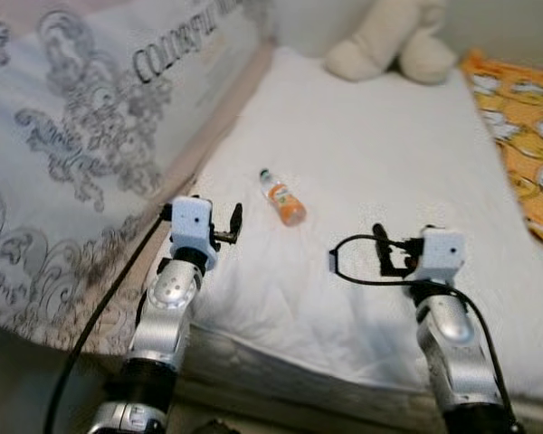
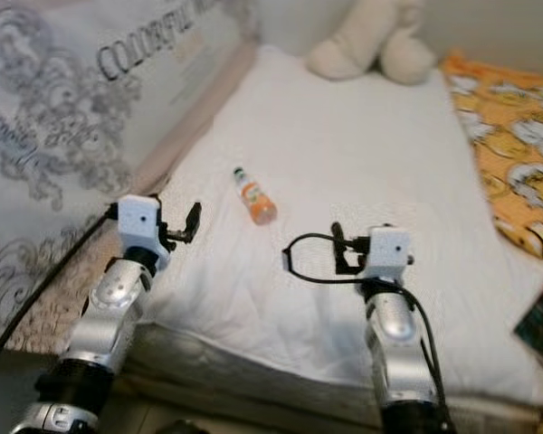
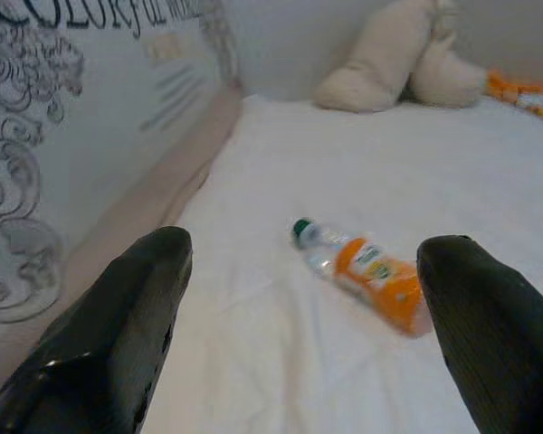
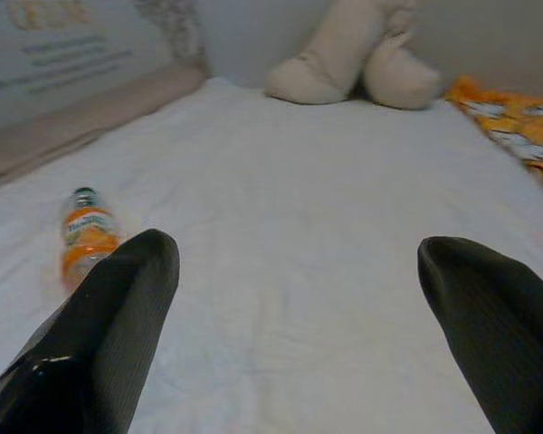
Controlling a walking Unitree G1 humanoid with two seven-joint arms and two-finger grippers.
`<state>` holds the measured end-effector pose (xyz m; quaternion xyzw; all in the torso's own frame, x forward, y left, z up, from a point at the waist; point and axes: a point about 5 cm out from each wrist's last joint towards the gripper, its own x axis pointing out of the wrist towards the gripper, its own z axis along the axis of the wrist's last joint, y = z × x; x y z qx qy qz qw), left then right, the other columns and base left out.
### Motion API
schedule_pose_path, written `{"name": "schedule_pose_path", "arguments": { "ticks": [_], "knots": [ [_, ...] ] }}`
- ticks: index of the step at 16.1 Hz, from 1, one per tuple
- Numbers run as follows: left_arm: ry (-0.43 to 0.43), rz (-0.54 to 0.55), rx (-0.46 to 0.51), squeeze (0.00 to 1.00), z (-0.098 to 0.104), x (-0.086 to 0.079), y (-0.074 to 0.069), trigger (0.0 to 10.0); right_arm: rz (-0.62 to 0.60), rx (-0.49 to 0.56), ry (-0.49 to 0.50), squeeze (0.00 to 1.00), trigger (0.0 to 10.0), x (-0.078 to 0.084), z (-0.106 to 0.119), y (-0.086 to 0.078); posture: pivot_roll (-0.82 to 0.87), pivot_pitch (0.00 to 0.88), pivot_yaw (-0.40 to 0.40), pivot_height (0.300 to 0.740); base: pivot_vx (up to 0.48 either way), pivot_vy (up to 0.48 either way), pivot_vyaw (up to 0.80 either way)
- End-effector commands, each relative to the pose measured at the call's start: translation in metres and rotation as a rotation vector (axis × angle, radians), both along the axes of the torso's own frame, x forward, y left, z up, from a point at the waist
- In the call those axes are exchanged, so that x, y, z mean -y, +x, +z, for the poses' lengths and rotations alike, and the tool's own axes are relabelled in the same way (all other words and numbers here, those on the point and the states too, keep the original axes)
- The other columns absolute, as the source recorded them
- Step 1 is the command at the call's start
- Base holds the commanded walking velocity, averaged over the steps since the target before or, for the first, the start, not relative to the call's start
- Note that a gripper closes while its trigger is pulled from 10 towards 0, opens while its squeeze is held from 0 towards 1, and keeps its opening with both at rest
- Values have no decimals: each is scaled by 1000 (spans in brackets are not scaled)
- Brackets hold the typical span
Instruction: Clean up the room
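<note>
So the thing to tidy here is a small orange bottle (image 1: 282,199) with a green cap, lying flat on its side on the white bed (image 1: 389,181). The cap end points toward the far side of the bed and the orange bottom end points back at the robot. It sits roughly mid-mattress, a bit over toward the left edge, with nothing touching it.

The left gripper (image 3: 299,316) hangs over the near left part of the mattress, jaws spread wide with nothing between them. In the left wrist view the bottle lies out ahead between the two black fingers (image 3: 118,325), nearer the right one, well apart from both. The right gripper (image 4: 299,316) is over the near middle of the bed, jaws also wide open and holding nothing; from its wrist camera the bottle is off beyond the left finger, so it's not lined up with it at all. A black cable (image 1: 362,262) loops out in front of that wrist.

Further out: a cream plush toy (image 1: 394,41) sits at the far end of the bed, an orange patterned blanket (image 1: 520,127) runs down the right side, and a grey-white quilt with swirly print (image 1: 81,136) and some lettering stands upright along the left edge.
</note>
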<state>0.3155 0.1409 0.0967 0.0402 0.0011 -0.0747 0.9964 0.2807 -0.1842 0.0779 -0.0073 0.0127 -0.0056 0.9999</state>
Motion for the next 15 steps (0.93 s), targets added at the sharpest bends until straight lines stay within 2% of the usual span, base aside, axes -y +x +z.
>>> {"name": "schedule_pose_path", "arguments": {
  "ticks": [1,3,5,11,14,15],
  "knots": [
    [20,22,-13,0,-1,-4,2,10000,12,18,9,0,10000,-5,5,3,-6,0,10,740,0,0,0],
    [-17,-3,8,0,2,-2,1,10000,11,17,5,0,10000,-5,5,3,-4,0,6,740,135,0,0],
    [-9,19,1,0,1,-4,1,10000,15,17,1,0,10000,-5,5,4,-1,0,3,740,390,277,0],
    [6,24,11,0,3,-4,4,10000,29,16,-13,0,10000,-8,5,7,1,0,0,740,444,0,0],
    [24,7,20,0,5,0,6,10000,21,11,-10,0,10000,-5,3,7,2,0,2,740,452,0,-706],
    [45,2,21,0,5,3,6,10000,18,13,-12,0,10000,-5,3,7,2,0,3,740,0,0,0]
  ]
}}
